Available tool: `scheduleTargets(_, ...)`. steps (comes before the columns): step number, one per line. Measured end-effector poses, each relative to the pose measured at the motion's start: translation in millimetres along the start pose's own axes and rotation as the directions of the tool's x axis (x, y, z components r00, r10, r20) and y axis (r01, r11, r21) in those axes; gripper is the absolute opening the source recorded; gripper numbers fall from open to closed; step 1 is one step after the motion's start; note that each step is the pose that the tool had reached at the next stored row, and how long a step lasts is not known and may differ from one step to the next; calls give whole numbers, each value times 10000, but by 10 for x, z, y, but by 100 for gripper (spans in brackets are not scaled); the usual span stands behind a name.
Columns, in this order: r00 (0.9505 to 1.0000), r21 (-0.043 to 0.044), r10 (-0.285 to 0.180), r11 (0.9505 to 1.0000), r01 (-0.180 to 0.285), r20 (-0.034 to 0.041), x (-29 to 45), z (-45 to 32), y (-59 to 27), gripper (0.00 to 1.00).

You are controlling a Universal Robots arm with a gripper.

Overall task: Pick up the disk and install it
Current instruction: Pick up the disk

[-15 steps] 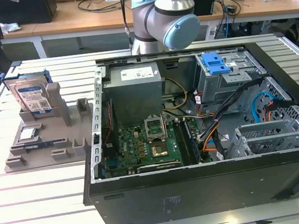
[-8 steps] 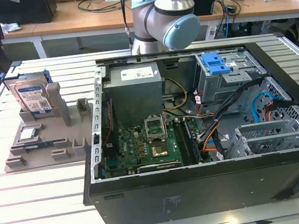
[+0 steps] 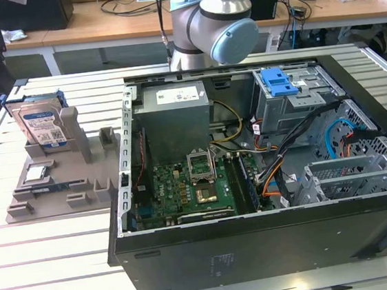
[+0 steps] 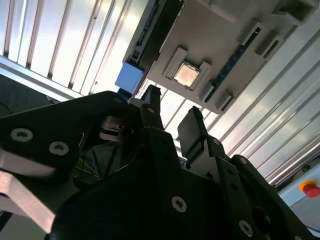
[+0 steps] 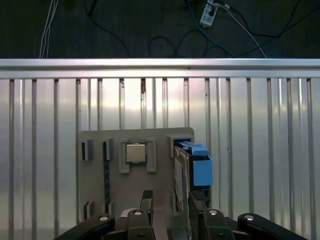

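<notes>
1. We see the gripper (image 5: pixel 171 200) spread wide with nothing between its black, angular metal fingers (image 5: pixel 146 199). Daylight from the worktop shows through the gap in the second wrist view.
2. The disk (image 5: pixel 181 170), a flat silvery-grey metal hard drive with a blue-and-white label and a blue plastic rail frame (image 5: pixel 201 167), stands on edge just beyond the fingertips. It is apart from them and more nearly in line with one finger than with the gap.
3. We judge it is kept upright so both broad faces stay free for a pinch. A slot in the matt grey moulded holder (image 3: pixel 78 171) props it there.
4. Also beyond the gripper, the small square silver processor chip (image 5: pixel 135 152) lies flat in a shallow pocket of the same holder, beside the disk.
5. The holder rests on the worktop (image 3: pixel 52 250), made of ribbed, shiny aluminium slats.
6. Well away from the gripper lies the black steel computer case (image 3: pixel 258 235), side panel off. We judge this is so its grey drive cage with a blue latch (image 3: pixel 280 80) can be reached from above.
</notes>
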State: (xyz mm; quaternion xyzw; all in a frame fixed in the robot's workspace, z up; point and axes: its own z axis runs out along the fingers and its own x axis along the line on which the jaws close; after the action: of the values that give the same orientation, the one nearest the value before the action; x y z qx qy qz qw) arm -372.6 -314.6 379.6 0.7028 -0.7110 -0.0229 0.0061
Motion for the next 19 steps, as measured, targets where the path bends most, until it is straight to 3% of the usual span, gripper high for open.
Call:
scheduleTargets(9, 10000, -1, -1, 10000, 1, -1, -80, 110, -4, 42)
scheduleTargets(19, 10000, -3, 1, 10000, -1, -1, -267, 300, 1, 42)
